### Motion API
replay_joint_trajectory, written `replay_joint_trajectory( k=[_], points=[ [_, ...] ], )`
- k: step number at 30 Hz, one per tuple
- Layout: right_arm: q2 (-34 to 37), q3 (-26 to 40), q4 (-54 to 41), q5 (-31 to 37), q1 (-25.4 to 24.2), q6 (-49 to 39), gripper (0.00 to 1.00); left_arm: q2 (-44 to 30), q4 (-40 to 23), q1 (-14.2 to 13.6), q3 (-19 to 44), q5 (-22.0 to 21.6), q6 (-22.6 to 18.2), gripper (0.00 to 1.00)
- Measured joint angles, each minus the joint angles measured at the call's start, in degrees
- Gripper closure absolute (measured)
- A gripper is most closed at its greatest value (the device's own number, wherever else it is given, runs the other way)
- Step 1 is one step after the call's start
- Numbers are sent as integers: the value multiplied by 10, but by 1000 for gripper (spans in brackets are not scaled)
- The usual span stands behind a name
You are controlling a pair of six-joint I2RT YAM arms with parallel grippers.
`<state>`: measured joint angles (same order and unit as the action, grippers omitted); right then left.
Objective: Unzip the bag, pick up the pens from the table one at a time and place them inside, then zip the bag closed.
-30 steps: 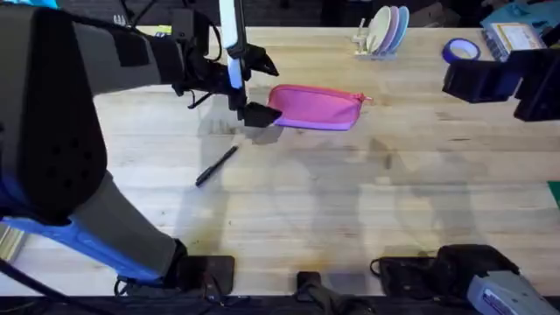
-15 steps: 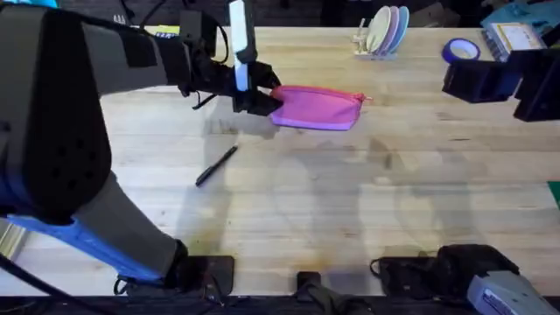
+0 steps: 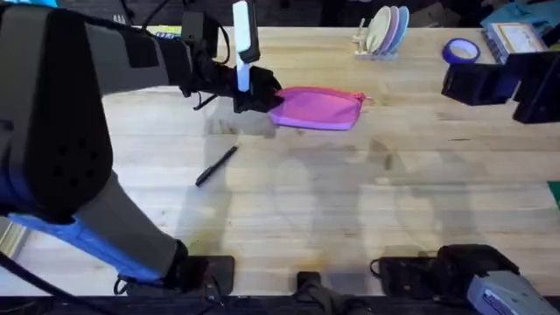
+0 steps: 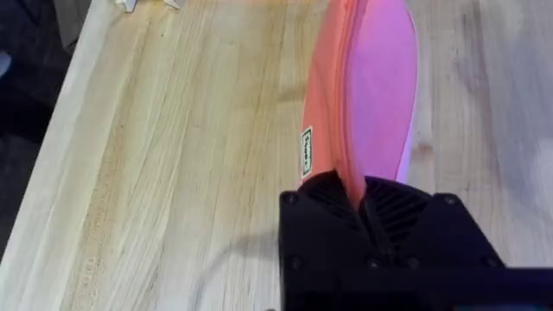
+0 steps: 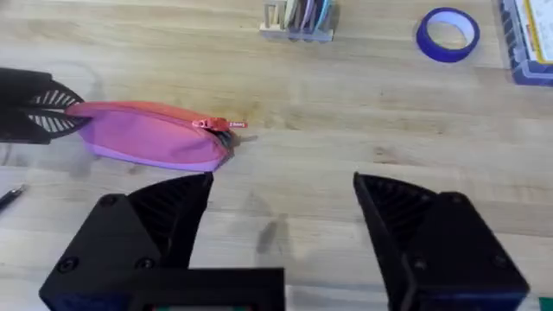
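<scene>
No legible text anywhere

The bag point(image 4: 367, 95) carries a small white tag point(image 4: 306, 152) with dark print on its side seam, at about seven to eight o'clock from the pouch's middle in the left wrist view; its characters cannot be read.

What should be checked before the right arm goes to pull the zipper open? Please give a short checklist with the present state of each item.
1. Left gripper clamps the end of the bag: ok, its fingers are shut on the fabric.
2. Zipper pull reachable at the bag's free end: ok, nothing covers it.
3. Right gripper ready to grasp: ok, fingers wide open, away from the bag.
4. Zipper state: closed along the top, so unzipping is not yet done.
5. Pen out of the way: ok, it lies on the table, apart from the bag.
6. Firmness of the left grip: cannot tell.
</scene>
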<state>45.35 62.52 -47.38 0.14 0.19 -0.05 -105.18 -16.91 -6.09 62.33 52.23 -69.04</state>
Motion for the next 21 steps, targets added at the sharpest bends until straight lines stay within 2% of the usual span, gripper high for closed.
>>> replay_joint_trajectory(
  k=[6, 12, 14, 21],
  points=[
    [63, 0, 17, -7, 0, 0, 3, 0, 1, 0, 0, 0, 0, 956],
    [115, 0, 60, -65, -1, 11, 3, 0, 3, 0, 0, 0, 0, 957],
    [140, 1, 72, -86, -1, 61, 3, 0, 4, 0, 0, 0, 0, 958],
    [187, 1, 80, -98, -1, 194, 4, 0, 4, 0, 0, 0, 0, 958]
  ],
)
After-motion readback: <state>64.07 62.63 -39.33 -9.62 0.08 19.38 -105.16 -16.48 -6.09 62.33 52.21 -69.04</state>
